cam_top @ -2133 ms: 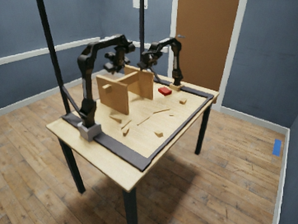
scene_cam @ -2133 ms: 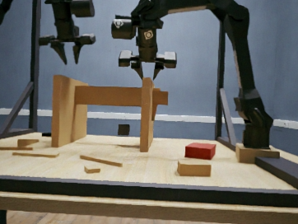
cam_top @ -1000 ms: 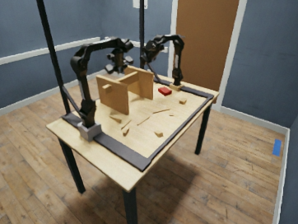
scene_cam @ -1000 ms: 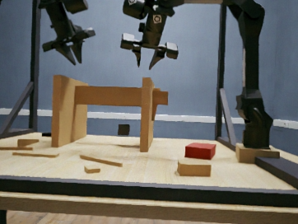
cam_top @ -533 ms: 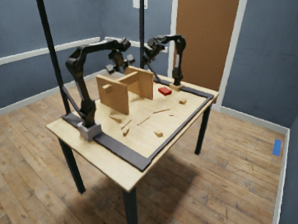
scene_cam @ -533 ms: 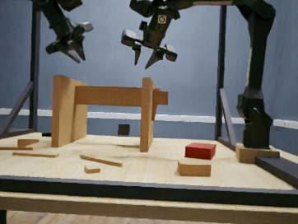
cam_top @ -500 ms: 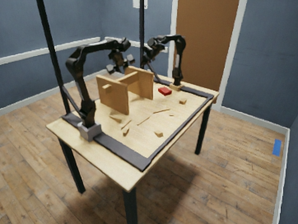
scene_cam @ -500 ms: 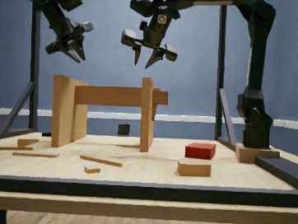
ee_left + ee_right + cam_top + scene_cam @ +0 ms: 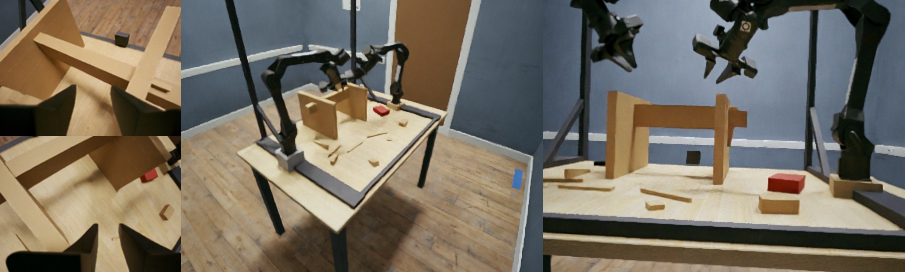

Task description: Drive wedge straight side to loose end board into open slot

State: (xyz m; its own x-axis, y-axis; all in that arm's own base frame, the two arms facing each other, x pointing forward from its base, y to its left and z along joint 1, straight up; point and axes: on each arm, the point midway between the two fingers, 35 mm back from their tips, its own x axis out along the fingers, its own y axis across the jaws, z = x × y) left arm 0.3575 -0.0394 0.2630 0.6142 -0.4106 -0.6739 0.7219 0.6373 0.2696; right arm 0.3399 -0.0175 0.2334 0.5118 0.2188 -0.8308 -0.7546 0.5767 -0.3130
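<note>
pale wooden counter (image 9: 356,177) (image 9: 708,215) (image 9: 88,122) (image 9: 76,206), dark edging. room: blue-grey walls, brown door (image 9: 428,50), plank floor (image 9: 241,195).

both my arms are raised and bent over the rail (image 9: 675,116) (image 9: 88,59) (image 9: 51,161). right end effector (image 9: 326,86) (image 9: 632,69) (image 9: 109,225): tilted downward, fingers part-open, nothing gripped. left end effector (image 9: 343,89) (image 9: 712,79) (image 9: 93,88): slanted downward, also released, gap vacant.

near end board (image 9: 318,117) (image 9: 614,135) (image 9: 36,56) (image 9: 31,206), on the right arm's side, and far end board (image 9: 358,102) (image 9: 720,140) (image 9: 155,45) (image 9: 129,163) stand upright. a tapered wedge (image 9: 731,131) sits at the far board's outer face; whether it's the task's wedge, i cannot tell. red block (image 9: 381,110) (image 9: 786,183) (image 9: 149,175) lies beyond the far board.
</note>
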